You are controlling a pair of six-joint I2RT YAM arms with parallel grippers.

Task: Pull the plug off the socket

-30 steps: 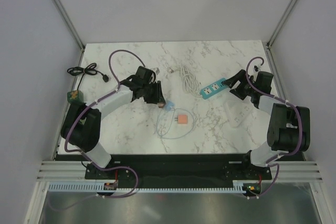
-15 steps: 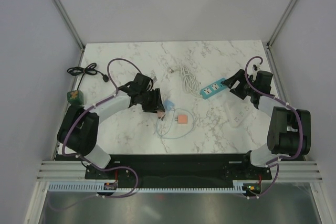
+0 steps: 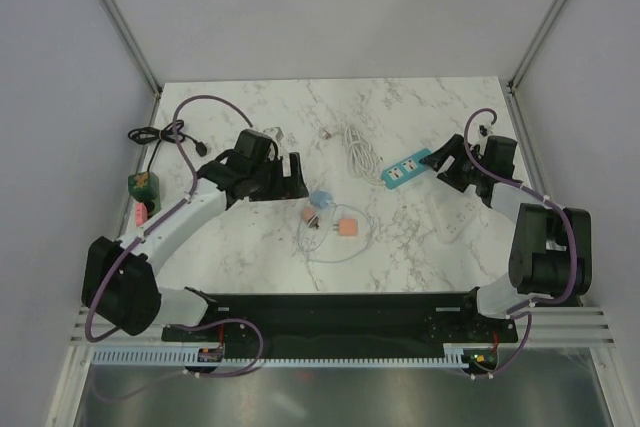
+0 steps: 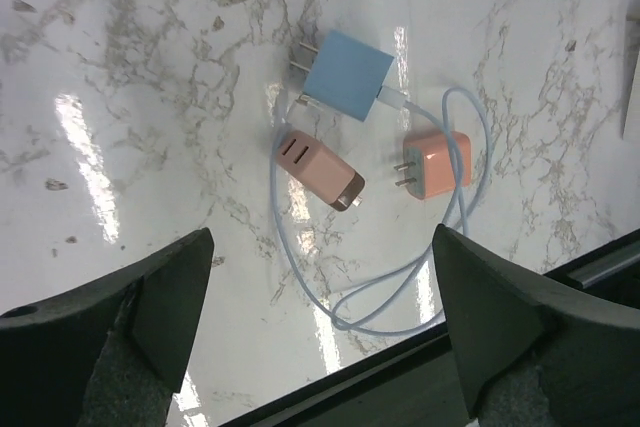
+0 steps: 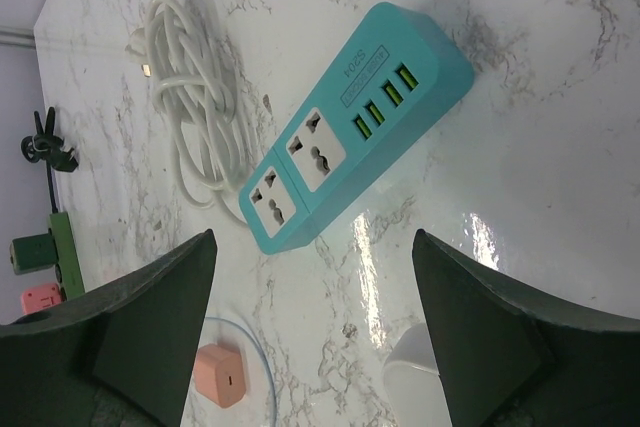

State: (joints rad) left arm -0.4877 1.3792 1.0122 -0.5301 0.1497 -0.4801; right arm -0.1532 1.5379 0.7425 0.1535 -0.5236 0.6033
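Up and slightly away my left tool has drawn, wide and empty, with the blue plug lying free just beside the pink socket; I judge a careless return could snag the pale cable, dragging both.

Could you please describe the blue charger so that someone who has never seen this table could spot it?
On the marble table, find the three small blocks lying by the looped pale cable near the middle. The blue charger is the one farthest from the arm bases. It alone is sky blue, beside a pink adapter and an orange charger.
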